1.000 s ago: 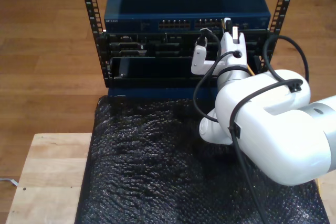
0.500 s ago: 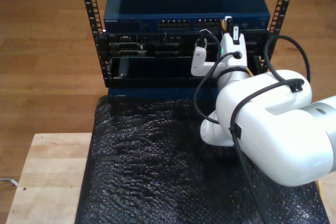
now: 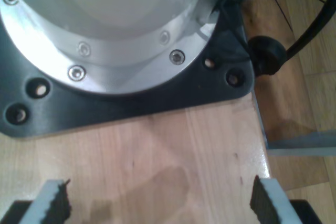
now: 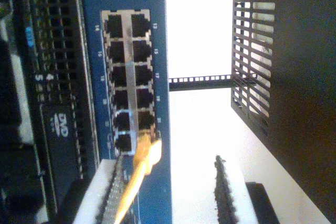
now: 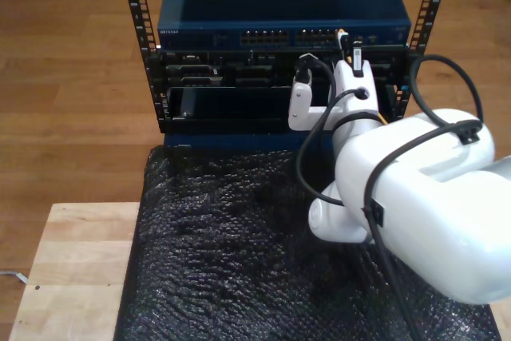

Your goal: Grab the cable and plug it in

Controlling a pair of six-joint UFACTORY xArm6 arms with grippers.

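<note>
The arm has drawn back from the blue switch [image 5: 283,36] since a second ago, so insertion looks done. My second hand [image 4: 173,192] has let go of the cable [image 4: 137,174], plug tip in the port block's [image 4: 128,77] end port; open room beside it. My first hand [image 3: 157,203] hangs released over the worktop [image 3: 157,156].

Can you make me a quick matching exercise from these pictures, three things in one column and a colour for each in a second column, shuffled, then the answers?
Things:
1. the cable
2. the network switch
3. the padding sheet on the table

Colours:
A. black
B. yellow-orange
C. blue

Pairs: 1-B, 2-C, 3-A

The cable's tip sits in the switch's port block, released by my second gripper.
</note>
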